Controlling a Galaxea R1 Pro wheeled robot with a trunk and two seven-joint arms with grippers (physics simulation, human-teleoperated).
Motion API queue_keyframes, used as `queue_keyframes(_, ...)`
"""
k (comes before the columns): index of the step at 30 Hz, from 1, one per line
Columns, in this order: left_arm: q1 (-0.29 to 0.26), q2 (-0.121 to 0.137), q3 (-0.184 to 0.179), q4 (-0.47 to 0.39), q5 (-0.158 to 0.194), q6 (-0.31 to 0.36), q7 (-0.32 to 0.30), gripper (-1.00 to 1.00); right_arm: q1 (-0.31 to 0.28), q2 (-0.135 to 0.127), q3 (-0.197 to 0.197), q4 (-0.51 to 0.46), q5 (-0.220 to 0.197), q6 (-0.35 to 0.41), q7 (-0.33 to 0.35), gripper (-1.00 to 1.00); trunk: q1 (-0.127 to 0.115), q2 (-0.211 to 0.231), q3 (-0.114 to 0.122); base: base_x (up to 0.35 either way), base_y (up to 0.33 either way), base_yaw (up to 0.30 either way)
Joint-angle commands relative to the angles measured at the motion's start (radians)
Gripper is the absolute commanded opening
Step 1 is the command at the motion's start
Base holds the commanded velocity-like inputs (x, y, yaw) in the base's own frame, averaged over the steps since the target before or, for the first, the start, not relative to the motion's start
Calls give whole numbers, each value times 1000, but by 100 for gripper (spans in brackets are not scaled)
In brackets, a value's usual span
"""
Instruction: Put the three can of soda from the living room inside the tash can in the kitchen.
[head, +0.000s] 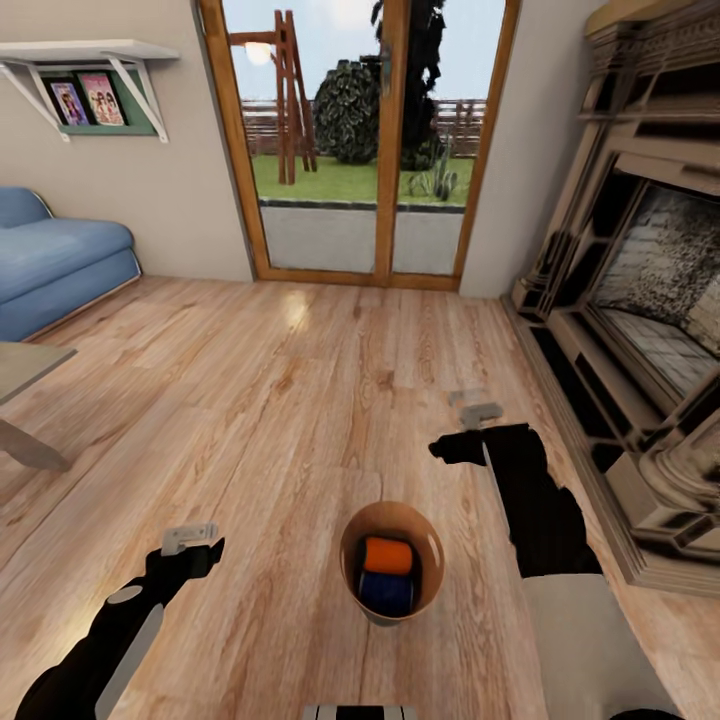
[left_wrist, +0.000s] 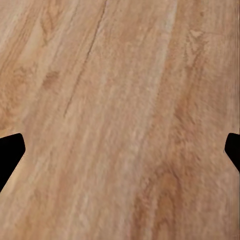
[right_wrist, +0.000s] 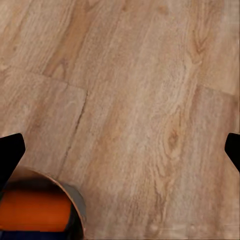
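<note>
Head looks down, wrists near floor

Honestly no readable text anywhere here. The 2 framed pictures under the wall shelf are too blurry for words, and the cans in the trash can show no legible label.

Wide open wood floor ahead, free all the way to the far glass doors. The trash can sits near, between the arms. The fireplace walls off the right; sofa and table corner crowd the left.
</note>
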Motion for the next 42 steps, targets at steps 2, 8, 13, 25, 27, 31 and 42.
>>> queue_keyframes(2,0,-1,0,1,0,-12,0,100,49,-20,1,-24,-9,1,5,100,-1,1,8,0,0,0)
queue_keyframes(8,0,-2,-1,2,-1,-29,0,100,105,-44,-3,-50,-8,-30,5,100,-4,2,31,0,0,0)
queue_keyframes(13,0,-3,-3,7,-4,-67,0,100,192,-55,-6,-53,-12,-114,-2,100,-6,3,51,0,0,0)
queue_keyframes(25,0,-13,-30,80,-4,-136,0,100,272,-52,-27,-47,-18,-185,2,100,-11,6,97,0,0,0)
queue_keyframes(27,1,-14,-37,119,-5,-192,0,100,355,-51,-107,-20,-19,-427,8,100,-12,6,105,0,0,0)
queue_keyframes(31,0,-14,-55,195,-3,-237,10,100,428,-53,-115,4,-20,-517,8,100,-14,7,120,0,0,0)
queue_keyframes(42,0,-13,-133,259,-1,-294,109,100,466,-52,-117,69,-20,-631,-4,100,-19,10,163,0,0,0)
